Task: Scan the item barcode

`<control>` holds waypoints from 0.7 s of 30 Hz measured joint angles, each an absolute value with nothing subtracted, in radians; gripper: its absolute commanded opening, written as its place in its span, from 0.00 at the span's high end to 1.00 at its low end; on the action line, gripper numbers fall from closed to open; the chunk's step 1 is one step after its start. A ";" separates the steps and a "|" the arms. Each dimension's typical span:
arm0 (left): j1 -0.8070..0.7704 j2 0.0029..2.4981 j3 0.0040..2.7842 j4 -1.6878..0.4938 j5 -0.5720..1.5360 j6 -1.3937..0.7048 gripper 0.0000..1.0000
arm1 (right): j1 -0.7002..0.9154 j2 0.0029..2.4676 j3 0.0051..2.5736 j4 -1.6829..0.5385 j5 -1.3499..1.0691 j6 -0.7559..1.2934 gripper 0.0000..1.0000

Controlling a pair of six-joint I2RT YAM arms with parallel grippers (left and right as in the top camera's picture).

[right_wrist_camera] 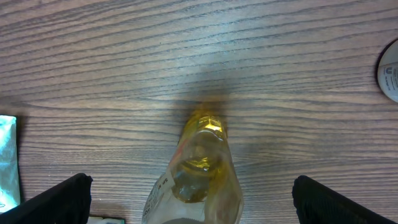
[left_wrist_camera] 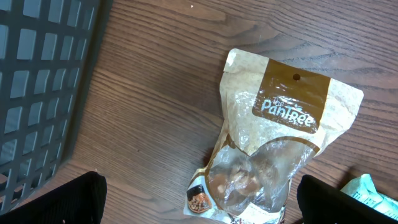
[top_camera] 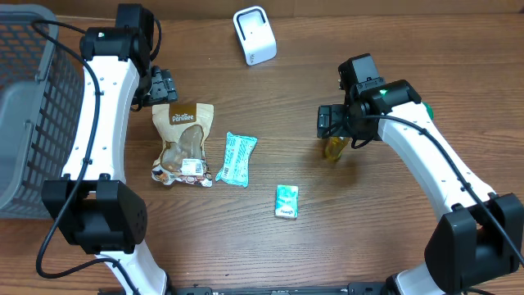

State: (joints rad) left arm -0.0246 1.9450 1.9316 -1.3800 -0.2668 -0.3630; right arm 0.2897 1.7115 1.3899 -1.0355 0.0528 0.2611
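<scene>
Wood-grain table [top_camera: 385,238] carries everything we see. At its left edge sits a grey lattice basket [top_camera: 33,98]; we cannot tell what it holds. A brown Pantree pouch [top_camera: 183,143] lies flat, brown snack pieces showing through its clear window, with a teal packet [top_camera: 237,158] just beside it and a small teal pack [top_camera: 286,201] farther right. The white scanner [top_camera: 255,34] stands at the far edge. The left gripper [top_camera: 164,88] hovers over the pouch's top, fingers spread wide, holding nothing. The right gripper [top_camera: 333,135] is spread wide around a clear bottle [top_camera: 333,150] of yellow liquid on the table, neither finger touching it.
</scene>
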 measured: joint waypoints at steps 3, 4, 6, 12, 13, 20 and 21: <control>-0.025 1.945 1.932 -1.380 -0.267 -0.363 0.00 | 0.290 1.711 1.390 -1.036 0.053 0.262 0.00; -0.025 1.945 1.932 -1.380 -0.267 -0.363 0.01 | 0.290 1.711 1.390 -1.036 0.052 0.262 0.00; -0.025 1.945 1.932 -1.380 -0.267 -0.363 0.00 | 0.290 1.711 1.390 -1.033 0.052 0.262 0.00; -0.025 1.945 1.932 -1.380 -0.267 -0.363 0.00 | 0.290 1.711 1.390 -1.006 0.053 0.297 0.00; -0.025 1.945 1.932 -1.380 -0.267 -0.363 0.00 | 0.290 1.711 1.390 -1.005 0.052 0.304 0.00; -0.025 1.945 1.932 -1.380 -0.267 -0.363 0.00 | 0.290 1.711 1.390 -1.013 0.053 0.364 0.00; -0.025 1.945 1.932 -1.380 -0.267 -0.363 0.00 | 0.290 1.711 1.390 -1.013 0.053 0.370 0.00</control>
